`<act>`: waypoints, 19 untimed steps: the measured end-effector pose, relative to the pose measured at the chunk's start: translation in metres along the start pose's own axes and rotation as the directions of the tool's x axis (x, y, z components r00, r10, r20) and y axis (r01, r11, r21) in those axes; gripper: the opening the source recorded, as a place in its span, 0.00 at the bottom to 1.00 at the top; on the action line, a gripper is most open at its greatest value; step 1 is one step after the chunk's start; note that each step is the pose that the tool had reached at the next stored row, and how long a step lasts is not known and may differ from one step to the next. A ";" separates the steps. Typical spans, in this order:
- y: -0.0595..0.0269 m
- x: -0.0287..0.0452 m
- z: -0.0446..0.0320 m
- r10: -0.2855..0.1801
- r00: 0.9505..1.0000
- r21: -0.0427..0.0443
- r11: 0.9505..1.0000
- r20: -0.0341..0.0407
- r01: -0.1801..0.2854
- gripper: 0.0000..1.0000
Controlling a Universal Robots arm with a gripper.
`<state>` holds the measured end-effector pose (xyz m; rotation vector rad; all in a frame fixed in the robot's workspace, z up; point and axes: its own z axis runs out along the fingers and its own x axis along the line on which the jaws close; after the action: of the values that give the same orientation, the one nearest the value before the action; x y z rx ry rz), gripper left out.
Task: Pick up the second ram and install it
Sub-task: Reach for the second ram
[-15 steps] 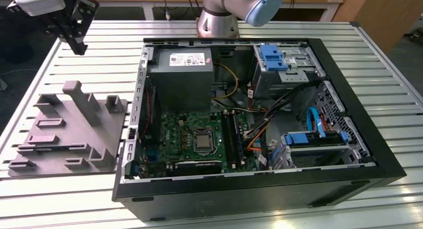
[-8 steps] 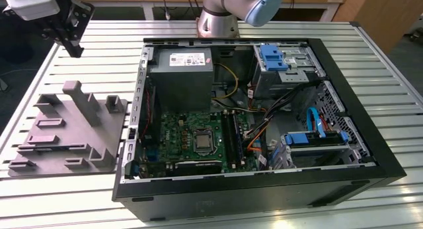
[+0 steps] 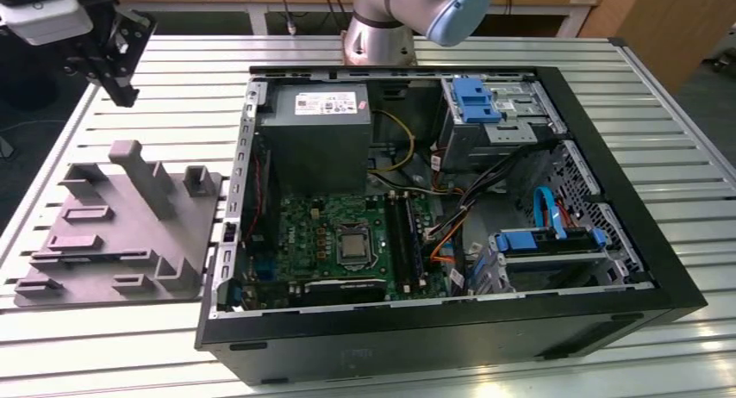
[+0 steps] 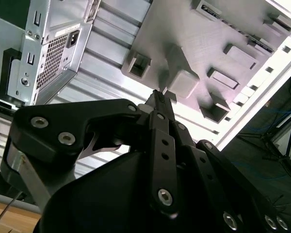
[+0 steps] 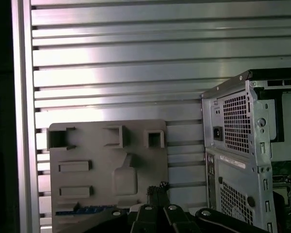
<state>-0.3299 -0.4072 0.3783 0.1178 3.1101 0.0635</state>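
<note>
One hand (image 3: 123,96) high above gray tray (image 3: 115,234), fingers (image 4: 161,131) apparently together

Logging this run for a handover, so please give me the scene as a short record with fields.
gripper: black gripper, shut, empty, raised near the grey moulded fixture tray, touching nothing
second ram: thin bluish-green memory stick, lying in a slot of the tray, not yet picked up
tray: on the slatted metal table, at the exterior view's left of the case
case: open black computer tower on its side, green motherboard exposed
memory slots: long black slots on the motherboard; contents unclear
</note>
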 end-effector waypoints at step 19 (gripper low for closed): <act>-0.0189 0.0165 0.0059 0.000 1.000 0.004 1.000 0.000 0.000 0.10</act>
<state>-0.3476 -0.4245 0.3711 0.1176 3.1101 0.0566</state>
